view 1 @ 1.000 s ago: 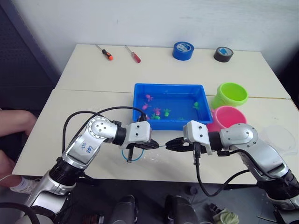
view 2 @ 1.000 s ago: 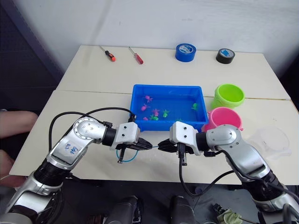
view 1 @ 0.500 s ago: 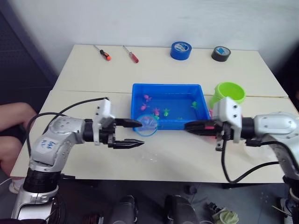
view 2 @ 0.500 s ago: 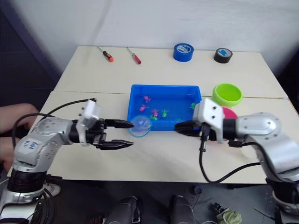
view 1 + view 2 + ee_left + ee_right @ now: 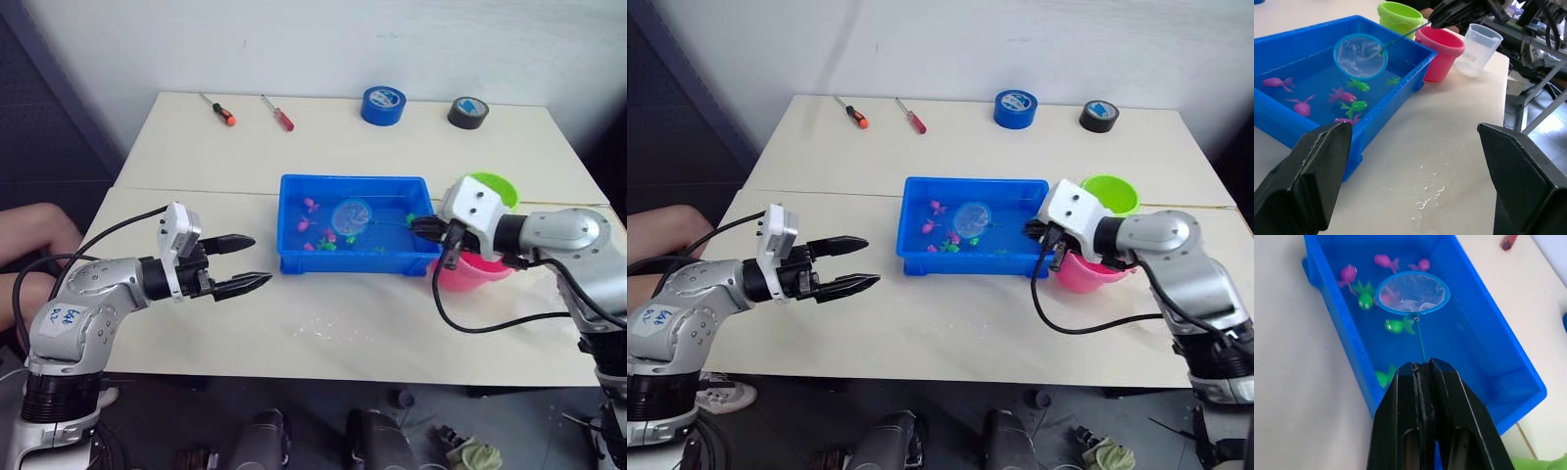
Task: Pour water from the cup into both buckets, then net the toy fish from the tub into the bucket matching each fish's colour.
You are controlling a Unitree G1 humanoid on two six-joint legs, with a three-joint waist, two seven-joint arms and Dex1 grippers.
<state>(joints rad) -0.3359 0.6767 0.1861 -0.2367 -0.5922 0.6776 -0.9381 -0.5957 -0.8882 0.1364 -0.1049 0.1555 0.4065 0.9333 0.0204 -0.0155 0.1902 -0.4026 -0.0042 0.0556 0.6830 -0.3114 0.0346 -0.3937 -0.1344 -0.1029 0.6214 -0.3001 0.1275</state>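
Note:
The net [image 5: 351, 214] hangs with its blue hoop over the water in the blue tub [image 5: 353, 179]. My right gripper [image 5: 419, 225] is shut on the net's thin blue-green handle at the tub's right end, as the right wrist view shows [image 5: 1420, 366]. Several small pink fish [image 5: 1383, 260] and green fish [image 5: 1397, 325] lie in the tub under and around the hoop. My left gripper [image 5: 261, 259] stands open and empty over the table, left of the tub. The green bucket [image 5: 495, 186] and the pink bucket [image 5: 470, 272] sit right of the tub. The clear cup [image 5: 1478, 44] stands right of the pink bucket.
Two screwdrivers [image 5: 217, 110] [image 5: 277, 113], a blue tape roll [image 5: 383, 105] and a black tape roll [image 5: 468, 112] lie along the table's far side. Water drops [image 5: 1427, 196] dot the table in front of the tub. A person's leg [image 5: 39, 230] shows beside the table's left edge.
My left gripper opened, let go of the net and drew back to the left. My right gripper carried the net from the table's front up over the tub.

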